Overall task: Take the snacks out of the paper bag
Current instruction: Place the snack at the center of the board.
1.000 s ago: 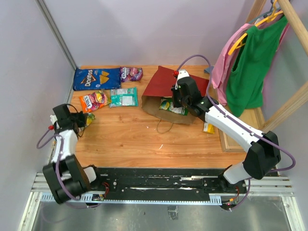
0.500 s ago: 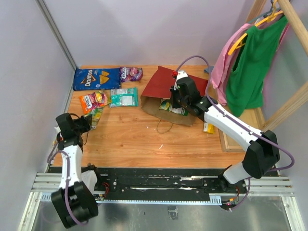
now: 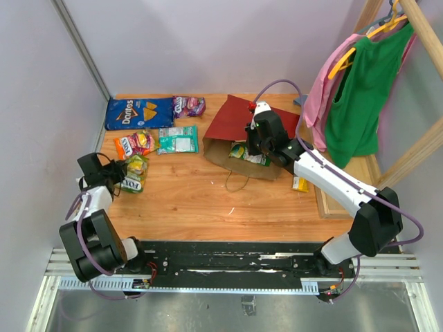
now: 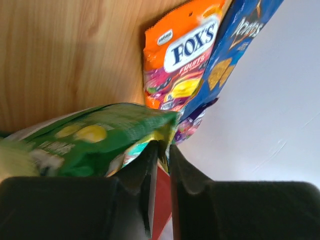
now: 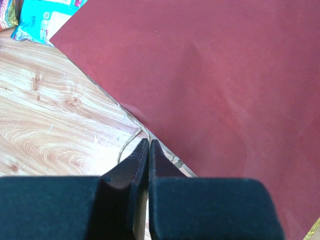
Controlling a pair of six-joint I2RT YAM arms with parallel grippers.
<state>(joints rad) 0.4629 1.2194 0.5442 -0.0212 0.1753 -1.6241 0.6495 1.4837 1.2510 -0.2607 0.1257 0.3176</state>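
While the left claw (image 4: pixel 160 150), jaws a slit apart at a green packet (image 3: pixel 134 173) (gripped or not, we cannot tell), sits at the surface's far left, the right claw (image 5: pixel 145 142), pressed together, holds the bag (image 3: pixel 232 117) by its cord handle. Packets (image 3: pixel 242 152) lie crosswise in its near-facing mouth, just beside that claw, so we judge the right arm nearer.

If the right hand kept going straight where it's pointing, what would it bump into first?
Most likely the red side of the paper bag, right near its edge, though depth is hard to judge.
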